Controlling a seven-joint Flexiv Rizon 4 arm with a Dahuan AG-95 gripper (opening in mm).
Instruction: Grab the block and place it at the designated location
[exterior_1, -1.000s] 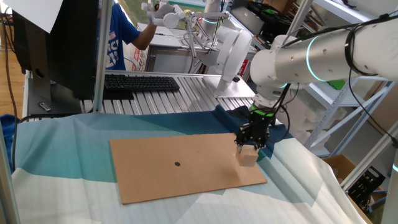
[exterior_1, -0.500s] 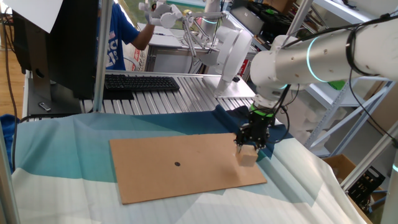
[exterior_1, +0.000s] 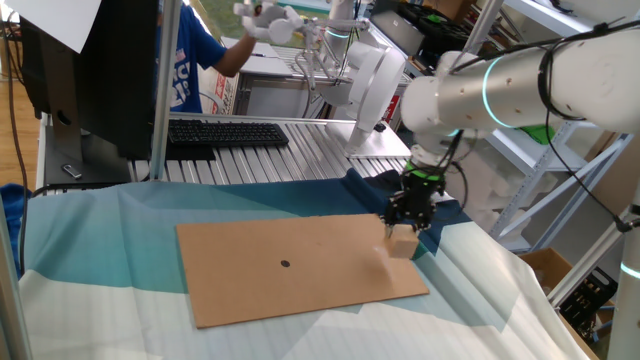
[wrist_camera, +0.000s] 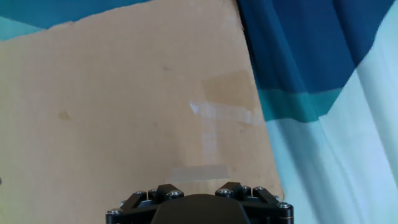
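Block (exterior_1: 402, 243) is sitting between my gripper (exterior_1: 404, 228) fingertips, apparently clamped, at the cardboard sheet's (exterior_1: 300, 270) 3 o'clock edge. Target dot (exterior_1: 285, 264) is lying well apart toward 9 o'clock. Risk I am judging: shallow fingertip hold letting the cube twist or drop during carry.

Block (exterior_1: 402, 243) right of dot (exterior_1: 285, 265) (on cardboard (exterior_1: 250, 285))
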